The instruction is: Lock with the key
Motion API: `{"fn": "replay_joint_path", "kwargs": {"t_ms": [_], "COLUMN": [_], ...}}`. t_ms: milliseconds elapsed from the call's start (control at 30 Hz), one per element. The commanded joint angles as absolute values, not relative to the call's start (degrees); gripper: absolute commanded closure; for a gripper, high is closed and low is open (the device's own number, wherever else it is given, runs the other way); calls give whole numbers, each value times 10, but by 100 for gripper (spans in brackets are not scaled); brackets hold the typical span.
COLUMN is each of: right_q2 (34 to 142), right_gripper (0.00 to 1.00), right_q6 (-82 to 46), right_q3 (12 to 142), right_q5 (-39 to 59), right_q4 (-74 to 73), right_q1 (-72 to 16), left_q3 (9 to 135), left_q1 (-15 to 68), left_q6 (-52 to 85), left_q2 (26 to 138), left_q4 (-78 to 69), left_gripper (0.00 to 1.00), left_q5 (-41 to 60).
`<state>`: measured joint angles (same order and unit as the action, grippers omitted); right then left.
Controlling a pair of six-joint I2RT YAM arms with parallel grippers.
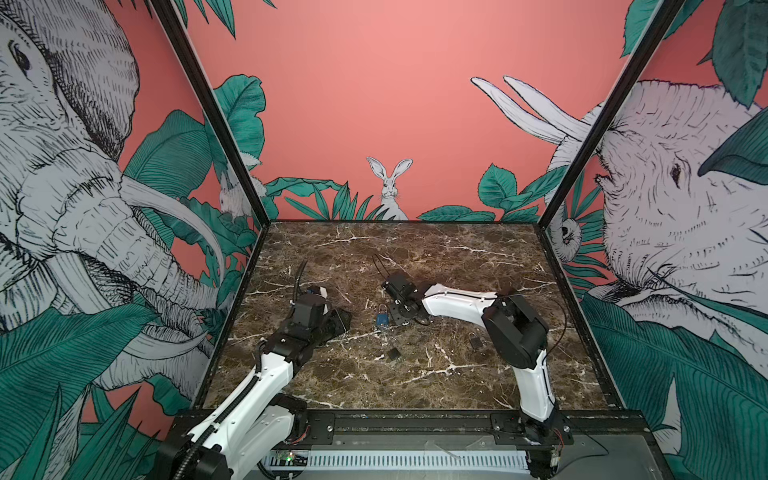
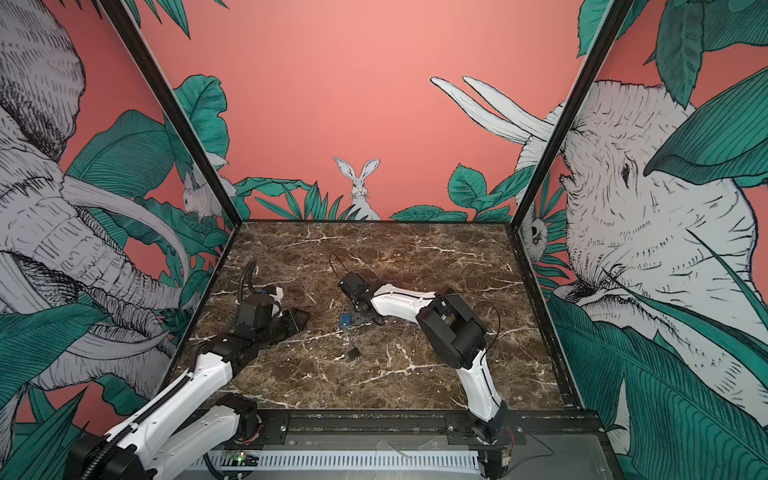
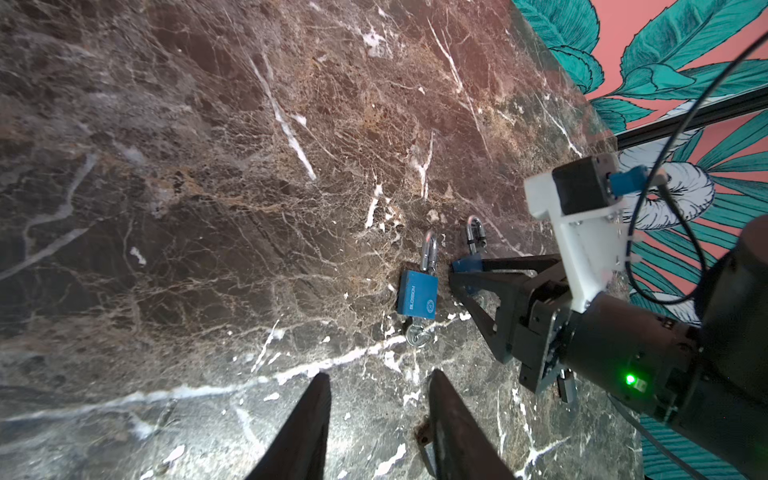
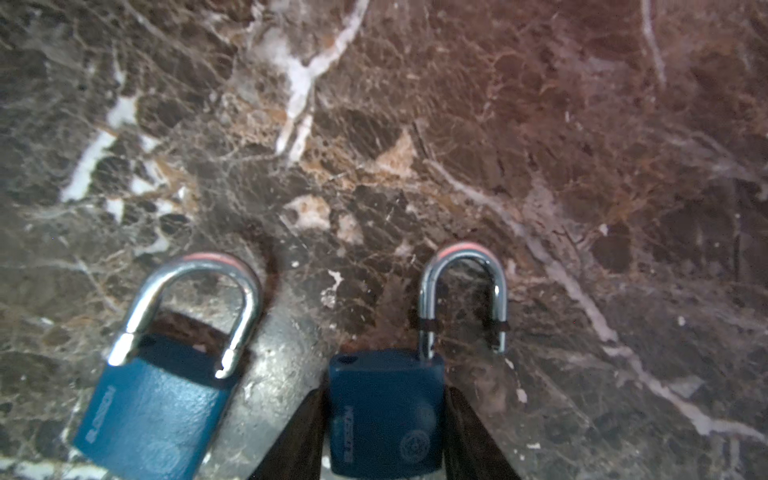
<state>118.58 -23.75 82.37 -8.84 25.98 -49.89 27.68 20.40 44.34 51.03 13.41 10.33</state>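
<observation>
Your right gripper [image 4: 385, 390] clamps 1 blue padlock [image 4: 386, 419] beside the keyed padlock [image 3: 417, 293]; your left gripper [image 3: 379, 374] is parted, empty; nothing locked yet.

Brown marble tabletop [image 1: 415, 257] enclosed by coral walls [image 1: 374, 104] printed with elephants [image 1: 62, 187], rabbits [image 1: 390, 187], leaves [image 1: 166, 158].

Soft even light, wide-angle warping at edges, right wrist view blurry up close.

Glossy veined marble table [image 4: 582, 124]; matt blue padlock [image 4: 386, 415] with mirror-bright metal shackle [image 4: 461, 252].
</observation>
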Motion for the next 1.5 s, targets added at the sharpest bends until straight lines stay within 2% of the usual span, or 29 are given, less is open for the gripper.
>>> {"fn": "replay_joint_path", "kwargs": {"t_ms": [0, 67, 133, 267, 533, 767, 967, 1133, 1467], "right_q2": [1214, 1214, 1209, 1186, 1069, 956, 845, 769, 708], "right_gripper": [60, 66, 77, 83, 84, 85, 85, 85, 86], "right_q6": [-235, -233, -229, -222, -201, -181, -175, -166, -170], "right_q3": [826, 825, 822, 810, 735, 670, 612, 572, 539], "right_q5": [-92, -93, -90, -91, -35, -10, 0, -2, -37], "right_q4": [277, 278, 278, 268, 247, 257, 251, 251, 275], "right_q1": [-502, -503, -504, -509, -510, -514, -527, -536, -561], "left_q3": [274, 274, 275, 277, 324, 322, 323, 319, 384], "left_q1": [199, 199, 199, 199, 200, 215, 298, 344, 411], "left_q6": [445, 445, 444, 434, 371, 367, 388, 434, 448], "left_q2": [510, 509, 508, 506, 516, 523, 542, 586, 704], "left_q4": [129, 130, 132, 139, 188, 158, 97, -8, -108], "left_gripper": [58, 58, 58, 59, 66, 66, 64, 61, 60], "left_q5": [105, 105, 105, 106, 141, 204, 205, 223, 257]}}
